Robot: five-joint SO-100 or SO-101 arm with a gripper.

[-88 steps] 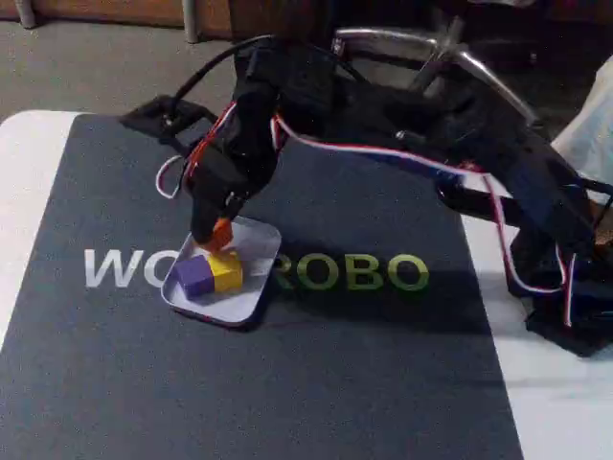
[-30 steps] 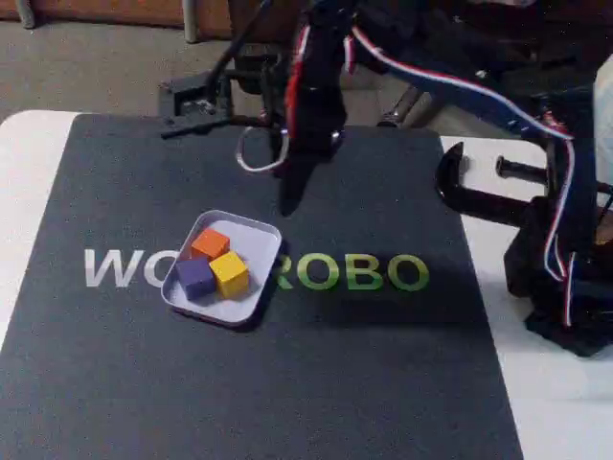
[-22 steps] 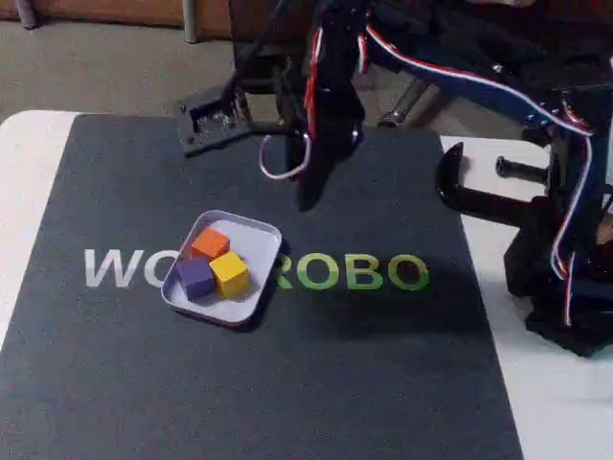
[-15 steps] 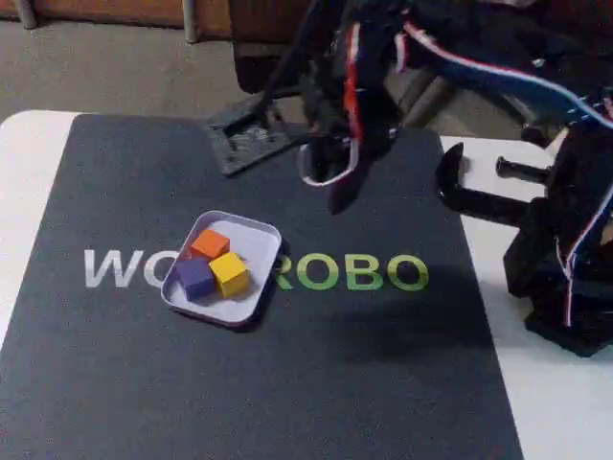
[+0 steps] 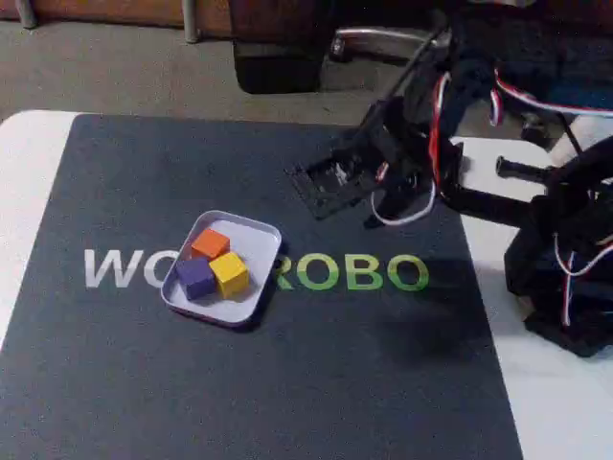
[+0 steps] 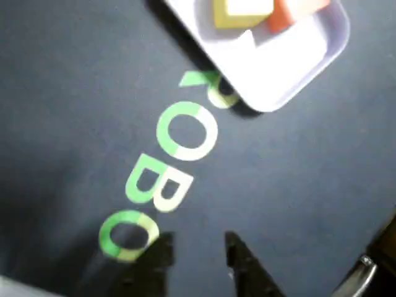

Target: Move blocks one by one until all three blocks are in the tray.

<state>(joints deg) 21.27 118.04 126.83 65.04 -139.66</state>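
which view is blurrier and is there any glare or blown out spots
The wrist view is the softer one: the green lettering smears and the tray and the yellow block wash out nearly white. In the fixed view the arm is motion-blurred, while the tray and blocks stay fairly crisp; the arm's soft shadow darkens the mat.

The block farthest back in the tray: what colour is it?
Orange; the block shows best in the fixed view, in the tray.

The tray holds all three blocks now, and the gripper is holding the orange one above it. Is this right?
Not quite. The tray holds all three, but the orange block lies in it beside the purple block and the yellow block. The wrist view shows the gripper empty.
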